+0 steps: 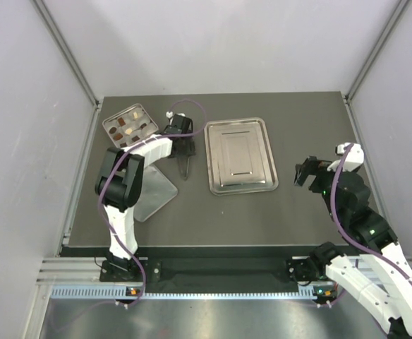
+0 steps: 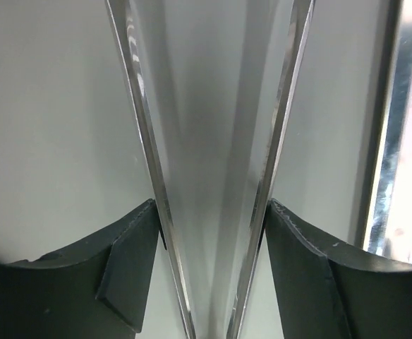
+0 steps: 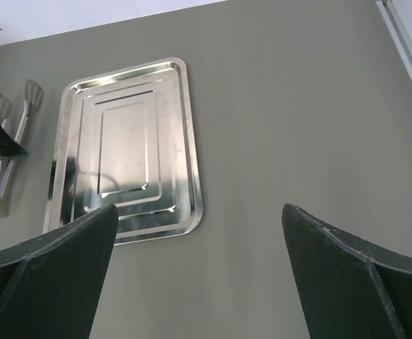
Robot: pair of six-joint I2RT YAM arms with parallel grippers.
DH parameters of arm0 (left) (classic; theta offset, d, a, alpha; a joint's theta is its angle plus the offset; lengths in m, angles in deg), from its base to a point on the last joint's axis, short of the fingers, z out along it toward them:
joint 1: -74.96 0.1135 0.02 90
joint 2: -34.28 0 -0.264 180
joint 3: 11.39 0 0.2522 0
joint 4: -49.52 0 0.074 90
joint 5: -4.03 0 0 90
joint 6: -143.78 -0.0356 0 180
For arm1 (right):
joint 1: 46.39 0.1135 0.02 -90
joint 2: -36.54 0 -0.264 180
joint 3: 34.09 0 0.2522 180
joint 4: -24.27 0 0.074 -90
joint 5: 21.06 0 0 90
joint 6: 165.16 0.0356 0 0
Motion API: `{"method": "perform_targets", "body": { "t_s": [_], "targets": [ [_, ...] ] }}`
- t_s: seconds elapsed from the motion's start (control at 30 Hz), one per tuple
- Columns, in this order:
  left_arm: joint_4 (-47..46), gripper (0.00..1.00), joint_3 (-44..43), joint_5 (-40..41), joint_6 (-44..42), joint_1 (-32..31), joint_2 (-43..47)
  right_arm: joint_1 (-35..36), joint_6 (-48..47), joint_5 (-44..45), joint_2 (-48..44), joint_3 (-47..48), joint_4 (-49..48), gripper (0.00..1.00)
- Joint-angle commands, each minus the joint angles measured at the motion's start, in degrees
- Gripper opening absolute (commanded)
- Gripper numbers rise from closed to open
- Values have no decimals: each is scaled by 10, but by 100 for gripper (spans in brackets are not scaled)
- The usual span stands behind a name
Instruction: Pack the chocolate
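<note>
Left hand (image 2: pixel 211 203) straddling steel tongs (image 1: pixel 184 164), grip not determinable; tongs between tin (image 1: pixel 109 122) holding chocolate (image 1: pixel 130 127) and steel tray (image 1: pixel 240 155). Right hand (image 3: pixel 200 208) spread wide, empty.

chocolate (image 1: pixel 130 126): showing small but as separate pieces.
tongs (image 2: pixel 141 127): blurring slightly close up, running past top and bottom edges.
grey panel (image 1: pixel 158 198): lying partly hidden under left arm (image 1: pixel 125 185).

Shows bright, even overhead light with soft shadows on the desk (image 1: pixel 298 212), glare streaking the steel tray (image 1: pixel 241 152) and the tongs (image 2: pixel 144 120), and slight close-up blur in the left wrist view.
</note>
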Motion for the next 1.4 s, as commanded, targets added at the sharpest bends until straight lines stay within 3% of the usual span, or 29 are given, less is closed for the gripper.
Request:
{"method": "perform_targets", "body": {
  "t_s": [0.0,0.1,0.23,0.63,0.9,1.03,1.23,1.37],
  "targets": [
    [-8,66,-42,-3,5,-3,0,-1,-6,10,5,-1,-30,100],
    [13,70,-54,-2,4,-8,9,-1,-2,4,5,1,-30,100],
    [26,91,-60,-5,-5,-13,30,-2,4,3,0,3,-27,100],
    [94,96,-24,-26,-10,-16,140,-1,36,-31,-8,24,11,100],
    [103,96,74,-147,-31,-18,323,-1,60,-86,1,28,51,100],
    [160,98,114,-135,-38,-18,420,-1,68,-115,-5,20,63,100],
    [175,99,200,-119,-33,-18,537,0,90,-158,0,-3,71,100],
    [169,99,248,-85,-32,-18,564,0,100,-178,27,5,67,100]
  ]
}}
